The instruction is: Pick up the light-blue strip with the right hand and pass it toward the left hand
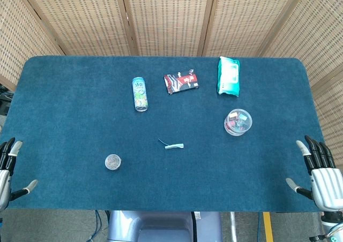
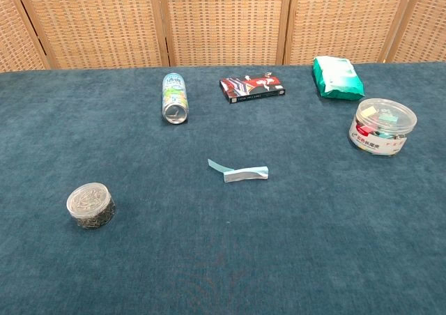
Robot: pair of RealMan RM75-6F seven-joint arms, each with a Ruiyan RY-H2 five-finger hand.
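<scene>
The light-blue strip (image 1: 173,145) lies flat near the middle of the blue table; the chest view shows the strip (image 2: 240,173) folded, with a thin tail to its left. My right hand (image 1: 320,175) hovers open at the table's front right corner, far from the strip, fingers spread and holding nothing. At the front left edge my left hand (image 1: 7,169) is partly cut off by the frame, also open with fingers apart. Neither hand shows in the chest view.
A green can (image 1: 140,93) lies on its side at the back left. A red-black packet (image 1: 181,82) and a green wipes pack (image 1: 229,76) sit behind. A clear tub of clips (image 1: 238,122) stands right; a small round jar (image 1: 113,162) front left.
</scene>
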